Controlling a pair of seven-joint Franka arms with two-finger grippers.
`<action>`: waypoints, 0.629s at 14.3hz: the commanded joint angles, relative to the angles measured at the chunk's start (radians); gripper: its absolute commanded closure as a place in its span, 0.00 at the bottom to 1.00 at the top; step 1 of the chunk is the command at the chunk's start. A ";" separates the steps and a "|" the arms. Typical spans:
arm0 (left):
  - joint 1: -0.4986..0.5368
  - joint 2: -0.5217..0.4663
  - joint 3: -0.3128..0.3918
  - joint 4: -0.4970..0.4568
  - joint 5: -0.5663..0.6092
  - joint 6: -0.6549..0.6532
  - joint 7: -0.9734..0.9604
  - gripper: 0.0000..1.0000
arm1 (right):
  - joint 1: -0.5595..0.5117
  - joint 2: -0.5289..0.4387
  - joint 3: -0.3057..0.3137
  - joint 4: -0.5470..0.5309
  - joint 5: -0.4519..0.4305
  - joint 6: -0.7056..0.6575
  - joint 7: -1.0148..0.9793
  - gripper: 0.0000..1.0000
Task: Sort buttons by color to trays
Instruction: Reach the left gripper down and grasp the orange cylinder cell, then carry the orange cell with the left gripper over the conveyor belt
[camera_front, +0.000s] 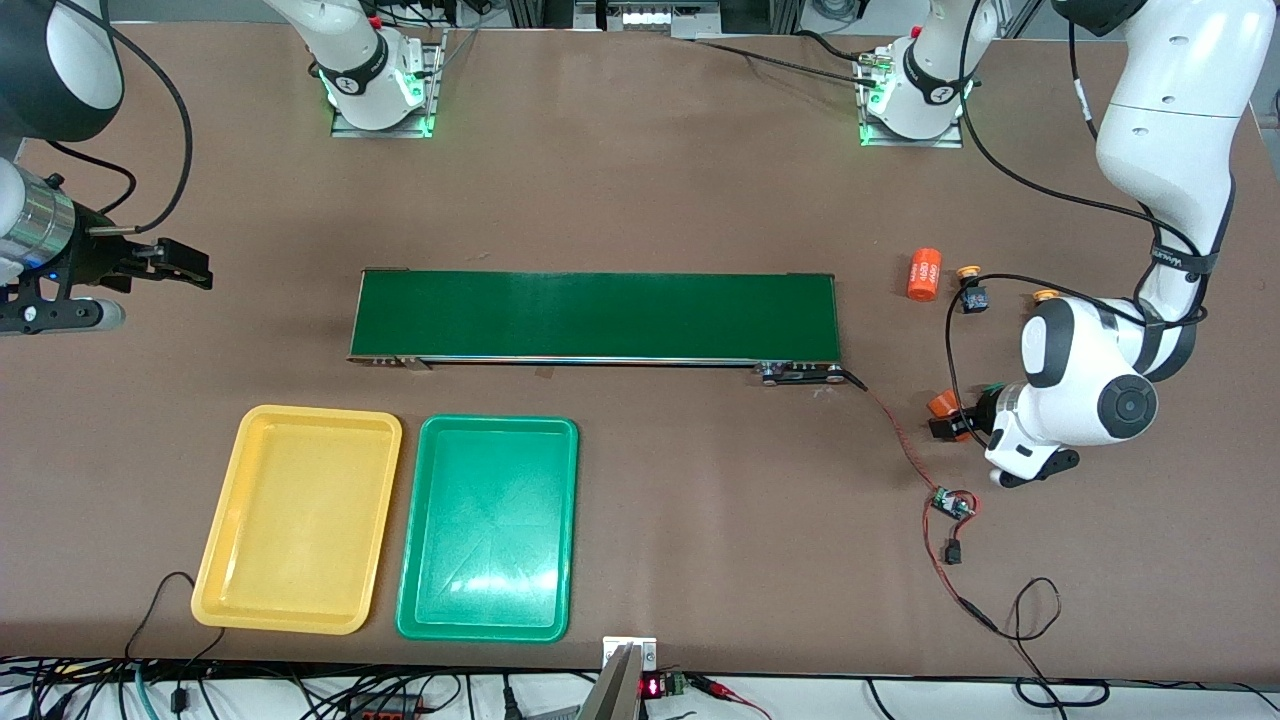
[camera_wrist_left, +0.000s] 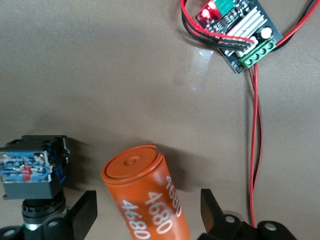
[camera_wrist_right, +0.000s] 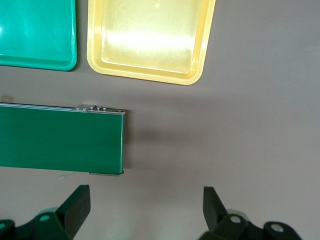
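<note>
My left gripper (camera_wrist_left: 149, 211) is low over the table at the left arm's end, open, with a lying orange cylinder marked "4680" (camera_wrist_left: 145, 195) between its fingers and a gap on each side. Just outside one finger (camera_wrist_left: 85, 214) lies a button (camera_wrist_left: 30, 167) with a blue-grey body. In the front view the left gripper (camera_front: 950, 420) is partly hidden by its wrist. Two yellow-capped buttons (camera_front: 972, 288) (camera_front: 1046, 295) stand farther from the camera. The yellow tray (camera_front: 300, 520) and the green tray (camera_front: 490, 530) lie side by side near the camera. My right gripper (camera_front: 185, 265) hangs open, holding nothing.
A long dark green conveyor belt (camera_front: 595, 315) lies across the middle. A second orange cylinder (camera_front: 925, 273) lies beside the yellow-capped buttons. A small circuit board (camera_front: 952, 503) with red and black wires (camera_front: 905, 440) sits nearer the camera than the left gripper.
</note>
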 joint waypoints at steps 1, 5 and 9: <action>-0.002 -0.046 0.000 -0.045 0.022 0.008 -0.007 0.47 | 0.001 0.007 0.000 0.018 0.002 -0.004 -0.002 0.00; -0.015 -0.091 0.000 -0.061 0.023 0.002 -0.004 0.85 | 0.000 0.007 0.000 0.018 0.002 -0.004 -0.002 0.00; -0.063 -0.212 0.000 -0.119 0.023 -0.041 -0.001 0.95 | -0.002 0.008 0.000 0.018 0.002 -0.002 -0.001 0.00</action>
